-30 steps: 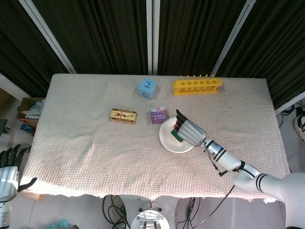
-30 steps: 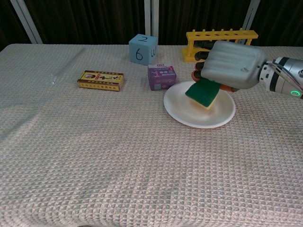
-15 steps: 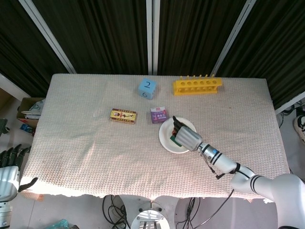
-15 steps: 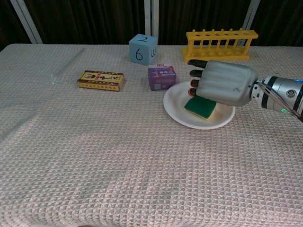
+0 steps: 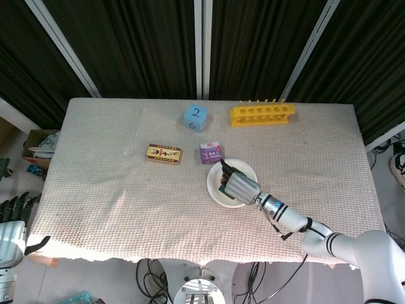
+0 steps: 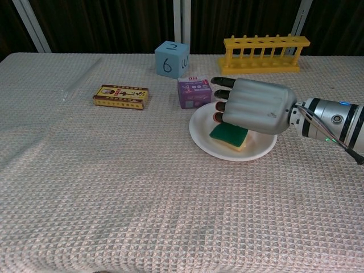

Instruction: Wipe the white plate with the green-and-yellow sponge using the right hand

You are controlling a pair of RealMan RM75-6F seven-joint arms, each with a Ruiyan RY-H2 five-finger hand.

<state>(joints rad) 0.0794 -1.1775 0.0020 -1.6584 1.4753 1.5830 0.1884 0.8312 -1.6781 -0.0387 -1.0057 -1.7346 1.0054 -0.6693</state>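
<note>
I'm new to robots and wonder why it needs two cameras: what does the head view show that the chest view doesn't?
Only the head view shows the left hand hanging idle beside the table's near-left corner, the floor and cables below, and the whole table from above.

Only the chest view shows the sponge's yellow underside and the sideways 3 on the blue cube.

Both show the right hand pressing the green-and-yellow sponge onto the white plate, with the purple box, yellow-brown box and yellow rack nearby.
</note>
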